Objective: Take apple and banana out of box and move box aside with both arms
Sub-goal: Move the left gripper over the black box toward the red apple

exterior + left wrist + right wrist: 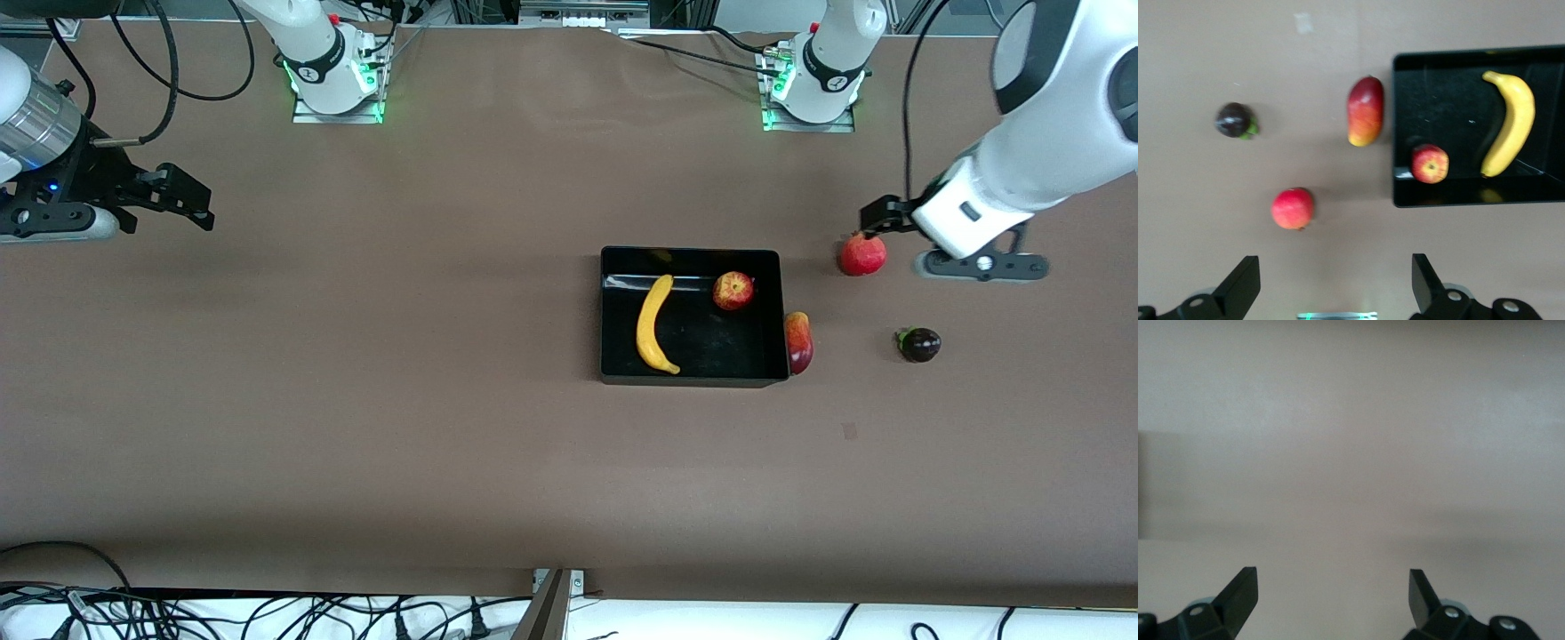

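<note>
From my feed I see the brown counter (356, 400) spanning the whole workspace, with a small pale mark (849, 431) on it toward the left arm's end. Black cables (178, 613) tangle along the edge nearest the front camera — more cables (169, 62) loop beside the mounting plates (338, 111), which glow green.

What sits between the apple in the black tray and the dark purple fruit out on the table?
The mango lies between the apple and the purple fruit, beside the tray wall, outside it. Front and left wrist views both show this.
</note>
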Controlling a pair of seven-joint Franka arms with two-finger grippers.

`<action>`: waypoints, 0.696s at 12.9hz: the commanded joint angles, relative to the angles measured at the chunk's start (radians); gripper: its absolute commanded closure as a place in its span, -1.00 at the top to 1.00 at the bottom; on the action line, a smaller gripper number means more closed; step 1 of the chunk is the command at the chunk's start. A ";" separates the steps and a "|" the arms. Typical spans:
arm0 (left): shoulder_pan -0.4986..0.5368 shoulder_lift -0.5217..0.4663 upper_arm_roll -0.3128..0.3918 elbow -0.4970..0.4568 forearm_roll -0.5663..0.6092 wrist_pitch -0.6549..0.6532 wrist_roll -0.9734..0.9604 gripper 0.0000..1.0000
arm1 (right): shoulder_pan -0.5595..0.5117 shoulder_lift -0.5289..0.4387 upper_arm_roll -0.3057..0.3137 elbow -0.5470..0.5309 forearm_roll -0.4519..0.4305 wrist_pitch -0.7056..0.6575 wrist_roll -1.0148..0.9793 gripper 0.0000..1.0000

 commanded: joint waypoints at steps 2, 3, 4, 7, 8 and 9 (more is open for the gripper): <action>-0.066 0.115 -0.050 -0.014 -0.061 0.112 -0.093 1.00 | -0.014 0.000 0.010 0.009 -0.001 -0.004 -0.008 1.00; -0.066 0.137 -0.093 -0.034 -0.058 0.184 -0.170 1.00 | -0.014 -0.001 0.010 0.009 -0.001 -0.004 -0.008 1.00; -0.068 0.155 -0.134 -0.062 -0.042 0.246 -0.254 1.00 | -0.014 -0.001 0.010 0.009 -0.001 -0.004 -0.008 1.00; -0.097 0.189 -0.189 -0.183 0.085 0.363 -0.505 1.00 | -0.014 0.000 0.010 0.009 -0.001 -0.004 -0.008 1.00; -0.106 0.198 -0.196 -0.247 0.120 0.434 -0.584 1.00 | -0.014 0.000 0.010 0.009 -0.001 -0.004 -0.008 1.00; -0.109 0.210 -0.196 -0.289 0.134 0.493 -0.632 1.00 | -0.014 -0.001 0.010 0.009 -0.001 -0.002 -0.008 1.00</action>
